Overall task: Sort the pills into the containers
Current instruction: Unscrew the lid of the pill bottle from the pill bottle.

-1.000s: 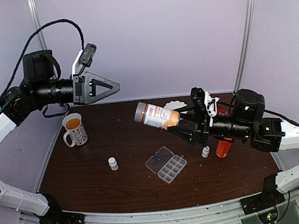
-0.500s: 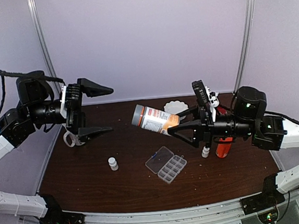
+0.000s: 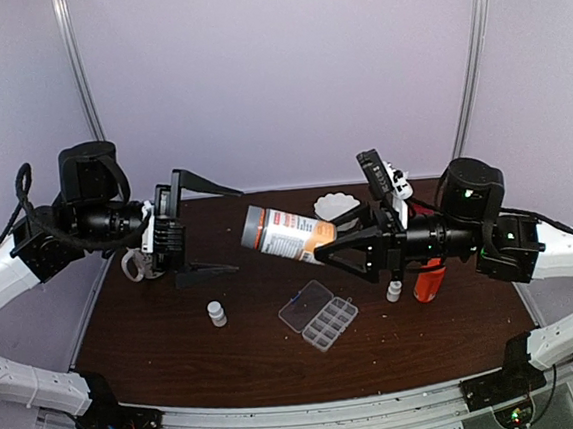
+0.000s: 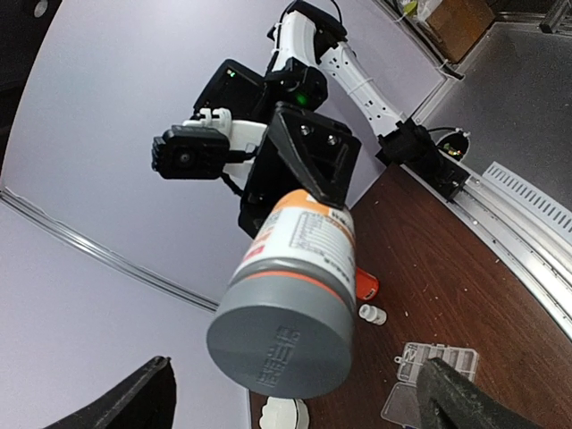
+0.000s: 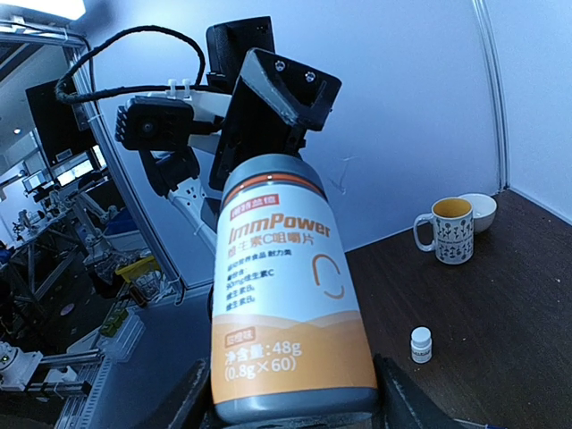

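My right gripper [image 3: 333, 243] is shut on the base of a white and orange pill bottle [image 3: 284, 233] with a grey cap. It holds the bottle tilted in the air above the table's middle, cap toward the left arm. My left gripper [image 3: 234, 230] is wide open, one finger above the other, just left of the cap and not touching it. In the left wrist view the cap [image 4: 284, 334] sits between its fingers [image 4: 138, 398]. The clear organizer box [image 3: 318, 315] lies open on the table below; it also shows in the left wrist view [image 4: 431, 374]. No pills show.
A small white bottle [image 3: 216, 313] stands left of the organizer and another [image 3: 395, 290] right of it, next to a red-orange bottle [image 3: 429, 282]. A patterned mug [image 3: 135, 263] is partly hidden behind my left gripper. A white scalloped bowl [image 3: 335, 204] sits at the back.
My left arm has come down and turned its wrist, its open jaws now facing the bottle's cap. My right gripper has carried the bottle a little left and up.
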